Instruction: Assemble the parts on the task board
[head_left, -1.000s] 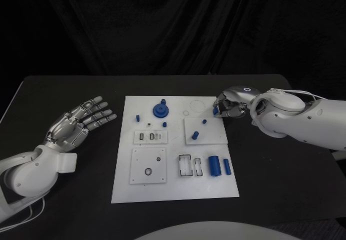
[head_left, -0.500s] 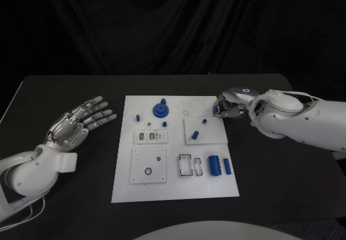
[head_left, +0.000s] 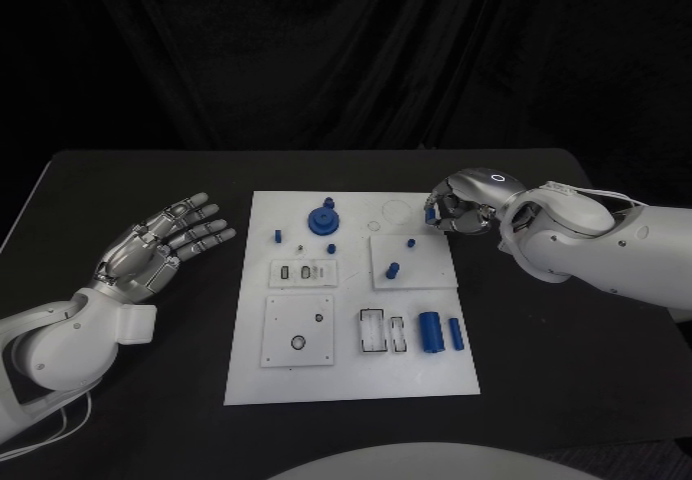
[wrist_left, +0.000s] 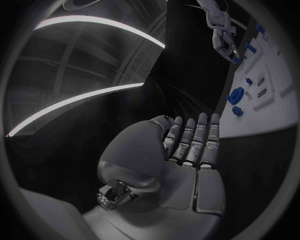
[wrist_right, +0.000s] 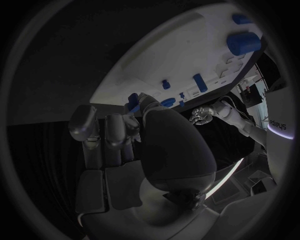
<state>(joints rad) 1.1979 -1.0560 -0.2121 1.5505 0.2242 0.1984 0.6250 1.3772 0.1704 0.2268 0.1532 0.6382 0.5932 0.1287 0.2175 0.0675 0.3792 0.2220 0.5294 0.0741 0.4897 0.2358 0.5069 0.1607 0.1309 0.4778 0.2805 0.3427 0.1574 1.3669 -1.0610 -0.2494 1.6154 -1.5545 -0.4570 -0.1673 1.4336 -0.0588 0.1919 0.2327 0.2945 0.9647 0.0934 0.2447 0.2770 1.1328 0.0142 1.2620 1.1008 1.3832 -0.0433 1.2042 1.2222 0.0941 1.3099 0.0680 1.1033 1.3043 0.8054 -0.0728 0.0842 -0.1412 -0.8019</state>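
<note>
The white task board (head_left: 346, 375) lies in the middle of the black table. On it are a blue round part (head_left: 320, 218), small blue pegs (head_left: 392, 269), a thick blue cylinder (head_left: 430, 331) and a thinner one (head_left: 456, 334). My right hand (head_left: 462, 208) hovers at the board's far right corner, fingers curled, pinching a small blue part (wrist_right: 133, 102) at its fingertips; that part (wrist_left: 235, 60) also shows in the left wrist view. My left hand (head_left: 159, 245) hovers with fingers spread, left of the board, holding nothing.
Square white inset plates (head_left: 297, 330) and an open slot block (head_left: 381, 330) sit on the board. A faint ring outline (head_left: 394, 210) marks the board just beside the right hand. Bare black table (head_left: 577, 360) surrounds the board.
The right hand has shifted very slightly at the board's far right corner, still pinching the blue part. The left hand has not moved.
</note>
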